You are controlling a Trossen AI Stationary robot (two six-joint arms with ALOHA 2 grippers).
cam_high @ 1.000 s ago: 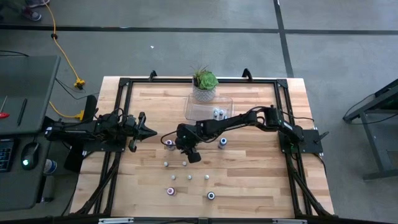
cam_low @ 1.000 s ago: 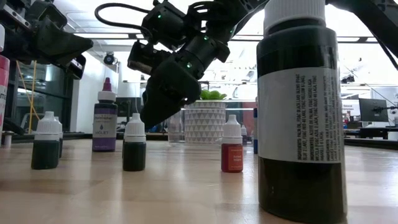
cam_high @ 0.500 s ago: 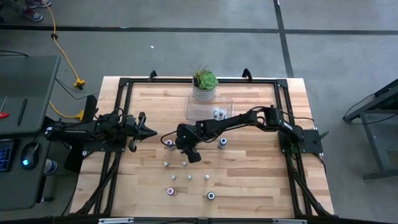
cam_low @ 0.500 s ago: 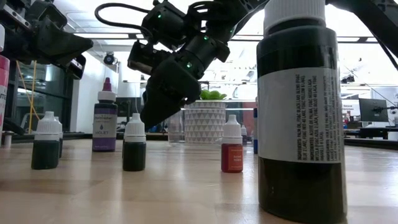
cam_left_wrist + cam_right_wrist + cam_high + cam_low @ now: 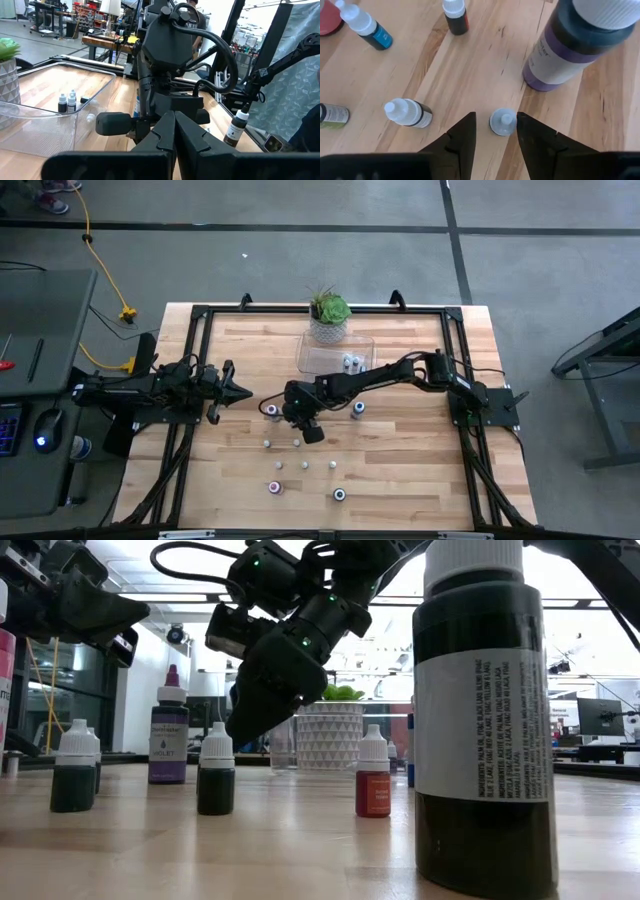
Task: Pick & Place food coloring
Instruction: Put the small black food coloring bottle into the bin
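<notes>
Above a small bottle (image 5: pixel 502 121), right pincer (image 5: pixel 495 131) unmoved, fingers apart

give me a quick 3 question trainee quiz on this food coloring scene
1. True or false: the right gripper is shut on a bottle.
2. Which one is poised over a small white-capped bottle? A) left gripper B) right gripper C) neither
3. Fill in: the clear tray sits just in front of the potted ____.

Key:
1. False. Its fingers stand open on either side of the bottle's cap, with nothing held.
2. B. The left gripper waits at the table's left side, fingers shut.
3. Plant.
</notes>
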